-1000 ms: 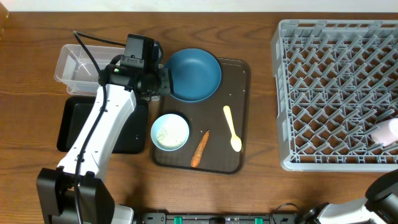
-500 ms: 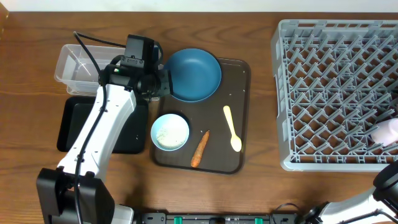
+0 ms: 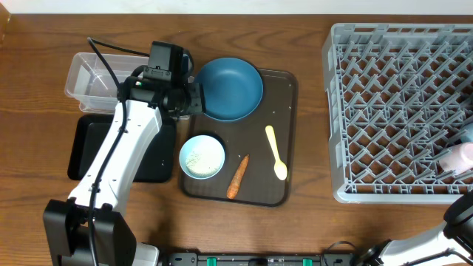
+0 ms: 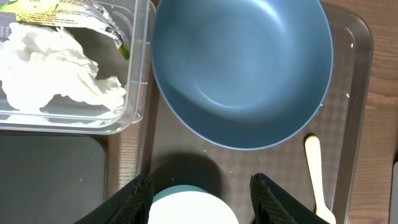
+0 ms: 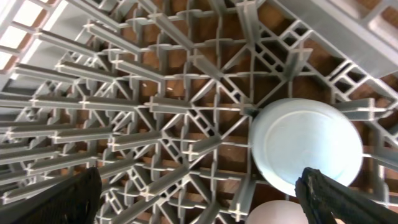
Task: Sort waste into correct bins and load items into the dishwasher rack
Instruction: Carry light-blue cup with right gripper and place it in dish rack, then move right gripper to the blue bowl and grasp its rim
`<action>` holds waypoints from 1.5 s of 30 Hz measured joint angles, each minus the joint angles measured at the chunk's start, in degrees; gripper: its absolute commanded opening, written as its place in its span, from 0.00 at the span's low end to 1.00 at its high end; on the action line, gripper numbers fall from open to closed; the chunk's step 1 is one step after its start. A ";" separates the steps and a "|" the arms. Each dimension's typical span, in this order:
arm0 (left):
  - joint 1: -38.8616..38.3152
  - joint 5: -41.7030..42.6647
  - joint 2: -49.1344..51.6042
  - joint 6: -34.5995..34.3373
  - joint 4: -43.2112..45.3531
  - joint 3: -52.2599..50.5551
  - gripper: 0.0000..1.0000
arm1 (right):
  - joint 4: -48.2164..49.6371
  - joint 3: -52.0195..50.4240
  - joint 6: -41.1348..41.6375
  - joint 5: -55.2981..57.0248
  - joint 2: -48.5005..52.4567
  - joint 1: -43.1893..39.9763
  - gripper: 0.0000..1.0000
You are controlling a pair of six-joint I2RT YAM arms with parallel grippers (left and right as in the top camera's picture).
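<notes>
The dishwasher rack (image 3: 399, 111) fills the right side of the overhead view. The pink cup (image 3: 458, 157) lies in it at the frame's right edge. The light blue cup (image 5: 306, 146) sits among the rack's pegs, showing a round pale face to the right wrist camera. The right jaws are spread wide above that lattice, one finger at each lower corner of that view, holding nothing. Left of the rack, on the tabletop (image 3: 310, 222), the dark brown serving tray (image 3: 287, 103) carries the large dark blue bowl (image 3: 230, 89) at its upper end. Below that sit the small white bowl (image 3: 202, 157) with pale grains in it, the carrot piece (image 3: 237, 176) and the pale yellow spoon (image 3: 276, 152), all apart from one another. The left jaws hang spread at the blue bowl's left rim, gripping nothing; in the left wrist view the white bowl shows between their tips. Further left stands the clear plastic tub (image 3: 92, 74), holding a crumpled white wrapper (image 4: 56, 56) and a yellow-green wrapper (image 4: 62, 9). The black tray (image 3: 85, 151) lies just below the tub.
</notes>
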 measured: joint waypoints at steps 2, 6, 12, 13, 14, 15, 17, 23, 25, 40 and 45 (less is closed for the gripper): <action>0.00 0.00 0.00 0.00 0.00 0.00 0.54 | -0.02 0.00 -0.07 -0.76 -0.20 0.13 0.99; 0.00 0.00 0.00 0.00 -0.02 0.00 0.54 | -0.11 0.00 -1.20 -3.34 -2.29 1.77 0.99; 0.00 0.00 0.00 0.00 -0.04 0.00 0.55 | -0.81 0.02 -4.20 -7.54 -6.69 9.53 0.99; 0.00 0.00 0.00 0.00 -0.04 0.00 0.55 | -1.16 0.02 -4.90 -7.87 -7.04 11.82 0.99; 0.00 0.00 0.00 0.00 -0.04 0.00 0.55 | -1.53 0.02 -5.64 -8.15 -7.17 14.23 0.99; 0.00 -0.02 0.00 0.00 -0.04 0.00 0.55 | -1.79 0.02 -6.34 -8.50 -7.19 16.50 0.99; 0.00 -0.02 0.00 0.00 -0.07 0.00 0.55 | -1.95 0.02 -7.52 -8.81 -7.17 21.42 0.99; 0.00 -1.95 0.00 0.02 -0.33 0.00 0.55 | 1.20 0.02 -10.25 -7.50 -7.08 37.18 0.99; 0.02 -2.86 0.00 0.00 -0.94 0.00 0.55 | 2.71 0.02 -10.60 -5.57 -6.75 42.10 0.99; 12.96 -7.17 -0.33 -0.94 -8.52 0.00 0.55 | 16.98 0.02 -6.29 5.53 8.90 63.17 0.93; 17.49 -7.52 -0.66 -1.77 -9.66 0.00 0.55 | 21.20 0.02 -1.55 6.88 14.08 65.61 0.82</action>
